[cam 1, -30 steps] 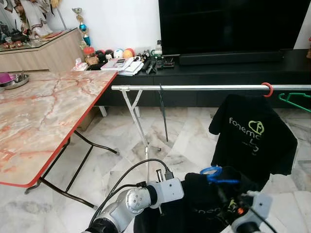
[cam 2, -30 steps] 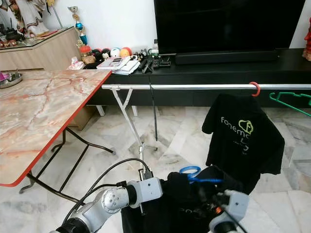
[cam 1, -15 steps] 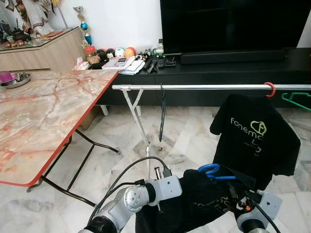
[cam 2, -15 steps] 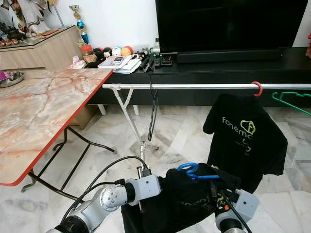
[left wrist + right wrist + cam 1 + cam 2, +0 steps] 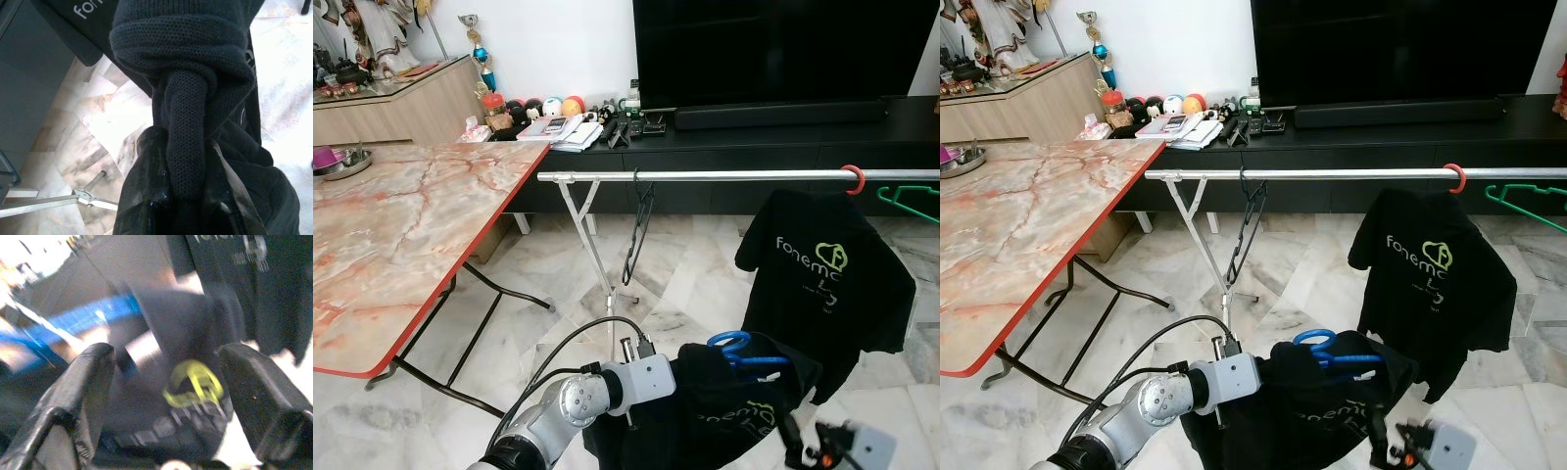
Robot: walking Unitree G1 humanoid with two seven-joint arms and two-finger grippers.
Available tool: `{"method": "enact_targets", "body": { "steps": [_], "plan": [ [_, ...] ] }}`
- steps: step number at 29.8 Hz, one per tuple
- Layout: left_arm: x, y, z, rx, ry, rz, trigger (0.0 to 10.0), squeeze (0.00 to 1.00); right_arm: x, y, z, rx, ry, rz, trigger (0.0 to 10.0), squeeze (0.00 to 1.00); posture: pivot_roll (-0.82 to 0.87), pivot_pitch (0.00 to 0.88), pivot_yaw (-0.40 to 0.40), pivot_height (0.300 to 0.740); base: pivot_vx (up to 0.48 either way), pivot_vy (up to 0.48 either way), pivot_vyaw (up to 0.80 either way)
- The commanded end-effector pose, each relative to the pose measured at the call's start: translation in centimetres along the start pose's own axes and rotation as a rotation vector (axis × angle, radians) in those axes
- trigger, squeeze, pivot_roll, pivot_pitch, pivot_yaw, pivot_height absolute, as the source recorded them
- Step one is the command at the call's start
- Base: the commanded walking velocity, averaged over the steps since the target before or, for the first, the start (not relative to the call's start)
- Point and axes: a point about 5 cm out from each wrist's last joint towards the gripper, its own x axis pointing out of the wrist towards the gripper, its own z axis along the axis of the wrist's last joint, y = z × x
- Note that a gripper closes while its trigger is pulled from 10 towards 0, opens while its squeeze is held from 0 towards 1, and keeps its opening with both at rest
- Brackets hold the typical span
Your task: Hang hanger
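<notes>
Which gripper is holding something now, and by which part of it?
The left gripper pinches a bunched fold of the black shirt on the blue hanger. The right gripper stands open, holding nothing.

Pale marble floor [image 5: 705, 274] with grey veining spreads ahead of me, bright under even light. To my left stands a folding bench [image 5: 401, 225] — pink-veined marble top, red edge, black legs. Along the white wall [image 5: 558, 44] runs a low black TV cabinet [image 5: 783, 147] carrying a big dark television [image 5: 773, 49] and a soundbar [image 5: 778, 115] — trinkets and papers clutter its left end. A wooden sideboard [image 5: 406, 108] sits far left.
</notes>
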Motion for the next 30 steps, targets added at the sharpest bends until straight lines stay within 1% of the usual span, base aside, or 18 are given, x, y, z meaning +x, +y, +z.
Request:
{"method": "enact_targets", "body": {
  "steps": [1, 2, 4, 6, 10, 14, 17, 22, 24, 29, 30],
  "plan": [
    [-0.3, 1.1, 0.1, 0.025, -0.014, 0.026, 0.0, 0.00, -0.3, 1.5, 0.3, 0.030, -0.032, 0.101, 10.0, 0.00, -0.03, 0.013, 0.114, 0.740, 0.000, 0.000, 0.00],
    [-0.3, 1.1, 0.1, 0.025, -0.013, 0.027, 0.0, 0.00, -0.6, 2.0, 0.2, 0.033, -0.026, 0.142, 10.0, 0.00, -0.03, 0.013, 0.114, 0.740, 0.000, 0.000, 0.00],
    [-0.3, 1.1, 0.1, 0.027, -0.012, 0.028, 0.0, 0.00, -0.9, 2.4, -0.2, 0.041, -0.009, 0.182, 10.0, 0.00, -0.03, 0.011, 0.113, 0.740, 0.000, 0.000, 0.00],
    [-0.3, 1.2, 0.1, 0.029, -0.011, 0.028, 0.0, 0.00, -1.1, 2.4, -0.5, 0.044, 0.004, 0.191, 10.0, 0.00, -0.03, 0.010, 0.113, 0.740, 0.000, 0.000, 0.00],
    [-0.3, 1.3, 0.2, 0.031, -0.015, 0.029, 0.0, 0.00, -0.7, 1.6, -0.8, 0.000, 0.023, 0.135, 10.0, 0.00, -0.03, 0.010, 0.111, 0.740, 0.000, 0.000, 0.00],
    [-0.3, 1.4, 0.2, 0.030, -0.018, 0.034, 0.0, 0.00, 0.3, 0.1, -0.3, -0.039, -0.010, -0.001, 10.0, 0.00, -0.02, 0.007, 0.107, 0.740, 0.000, 0.000, 0.00],
    [-0.4, 1.4, 0.1, 0.028, -0.015, 0.038, 0.0, 0.00, 0.6, -0.7, -0.4, -0.046, -0.003, -0.077, 10.0, 0.00, -0.02, 0.008, 0.108, 0.740, 0.000, 0.000, 0.00],
    [-0.4, 1.4, 0.1, 0.028, -0.014, 0.037, 0.0, 0.00, 0.6, -0.7, -0.7, -0.045, 0.011, -0.075, 10.0, 0.00, -0.02, 0.008, 0.109, 0.740, 0.000, 0.000, 0.00],
    [-0.4, 1.4, 0.1, 0.030, -0.015, 0.035, 0.0, 0.00, 0.8, -0.6, -1.2, -0.042, 0.032, -0.070, 10.0, 0.00, -0.02, 0.007, 0.108, 0.740, 0.000, 0.000, 0.00],
    [-0.3, 1.4, 0.2, 0.031, -0.017, 0.038, 0.0, 0.00, 1.3, -0.3, -2.0, -0.061, 0.084, -0.051, 10.0, 0.00, -0.02, 0.007, 0.108, 0.740, 0.000, 0.000, 0.00],
    [-0.3, 1.4, 0.2, 0.032, -0.021, 0.039, 0.0, 0.00, 1.6, -0.2, -2.1, -0.085, 0.093, -0.045, 10.0, 0.00, -0.01, 0.006, 0.107, 0.740, 0.000, 0.000, 0.00]
  ]
}}
